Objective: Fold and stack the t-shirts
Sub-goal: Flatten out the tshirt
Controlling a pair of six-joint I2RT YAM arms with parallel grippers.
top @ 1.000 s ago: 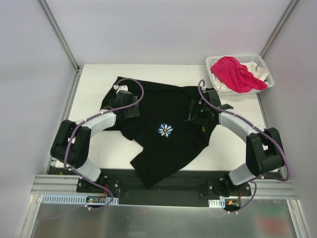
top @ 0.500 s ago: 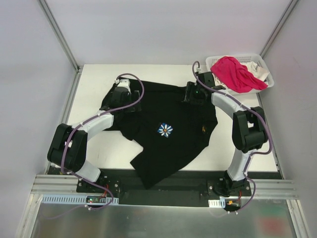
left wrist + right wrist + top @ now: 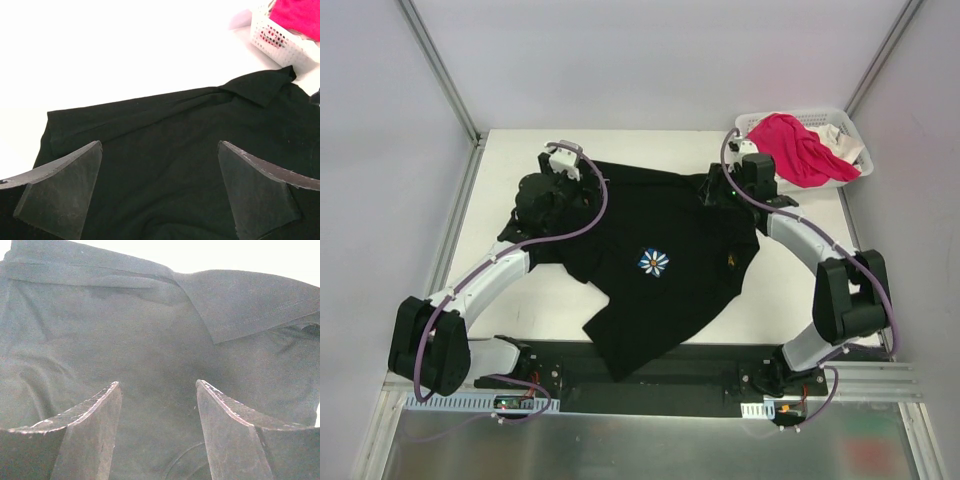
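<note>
The large black t-shirt (image 3: 660, 240) with the white-and-blue daisy print (image 3: 654, 262) lies spread on the white table. My left gripper (image 3: 570, 195) is open and empty over its far left shoulder; in the left wrist view (image 3: 160, 145) the black cloth (image 3: 165, 130) lies under the spread fingers. My right gripper (image 3: 718, 192) is open and empty over the far right shoulder; in the right wrist view (image 3: 158, 384) the cloth and a sleeve (image 3: 250, 300) lie below. The pink t-shirt (image 3: 798, 148) and white t-shirt (image 3: 837, 135) lie in the basket.
The white lattice basket (image 3: 760, 172) stands at the table's far right corner, close behind my right wrist; it also shows in the left wrist view (image 3: 277, 37). Grey walls enclose the table. Bare white table (image 3: 520, 300) shows left of the shirt.
Both grippers moved up over the shirt's far shoulders. The left arm stretched out further; the right wrist shifted slightly toward the basket. The shirt has not visibly moved.
</note>
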